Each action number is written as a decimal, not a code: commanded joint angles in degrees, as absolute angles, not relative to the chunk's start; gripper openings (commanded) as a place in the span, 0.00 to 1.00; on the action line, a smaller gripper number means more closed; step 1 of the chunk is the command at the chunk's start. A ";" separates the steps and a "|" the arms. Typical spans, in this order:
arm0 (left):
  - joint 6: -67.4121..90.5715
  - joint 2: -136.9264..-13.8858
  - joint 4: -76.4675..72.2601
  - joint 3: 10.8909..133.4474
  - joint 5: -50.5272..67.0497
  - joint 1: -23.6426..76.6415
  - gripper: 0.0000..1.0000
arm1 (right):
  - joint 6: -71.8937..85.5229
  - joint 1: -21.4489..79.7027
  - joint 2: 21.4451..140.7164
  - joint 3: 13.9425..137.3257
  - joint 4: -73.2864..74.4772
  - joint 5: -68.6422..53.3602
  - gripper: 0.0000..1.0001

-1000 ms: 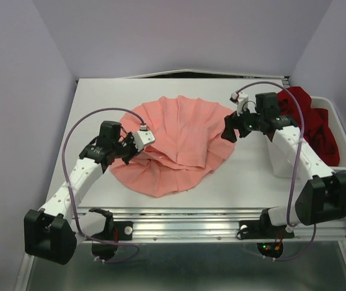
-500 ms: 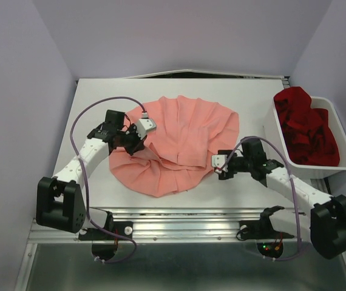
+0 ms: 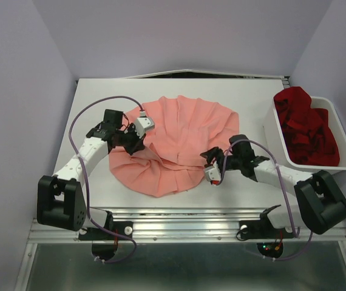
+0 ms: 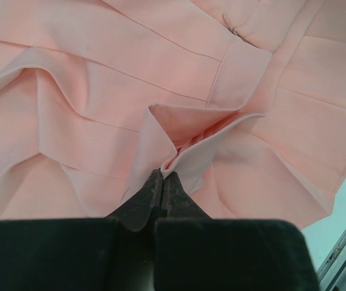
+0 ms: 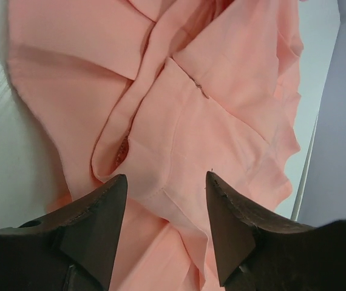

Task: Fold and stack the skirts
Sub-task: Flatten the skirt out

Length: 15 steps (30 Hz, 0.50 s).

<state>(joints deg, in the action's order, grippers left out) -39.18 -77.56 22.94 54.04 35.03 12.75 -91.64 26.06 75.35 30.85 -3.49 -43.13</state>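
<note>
Salmon-pink skirt (image 3: pixel 179 140) lies fanned out mid-table, pleats radiating, with its near-left part bunched into ridges. In the L wrist cam a small metal zip pull (image 4: pixel 230 20) shows at a seam toward the top. I can't read any writing on the cloth.

L gripper (image 4: pixel 161 176) is clenched on a raised fold of that skirt. The black fingertips are pressed together with pink cloth pinched between them, at the skirt's left side in the top view.

R gripper (image 5: pixel 166 179) sits low at the skirt's near-right edge with its jaws spread apart and nothing between them. The fingers straddle a flap of pleat from above, and I can't tell if they touch it.

Deep red skirt (image 3: pixel 303 127) is crumpled in a heap inside the white plastic bin (image 3: pixel 318 170) at the table's right edge, well apart from the pink one.

The white table (image 3: pixel 252 100) sits between lilac walls. Both arms trail purple cables (image 3: pixel 82 121), and an alu rail (image 3: pixel 191 213) runs along the near edge.
</note>
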 commanded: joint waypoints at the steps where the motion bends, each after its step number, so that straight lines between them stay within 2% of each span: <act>1: -38.32 -77.96 22.32 56.69 38.05 12.04 0.00 | -103.95 26.98 77.78 32.52 -2.73 -45.35 0.59; 15: -38.94 -78.31 22.85 56.87 38.94 11.51 0.00 | -113.82 26.98 79.89 33.75 6.94 -41.67 0.57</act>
<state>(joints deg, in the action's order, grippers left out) -38.61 -78.61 22.90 54.92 36.93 11.86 -109.89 26.65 79.37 32.01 4.12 -42.63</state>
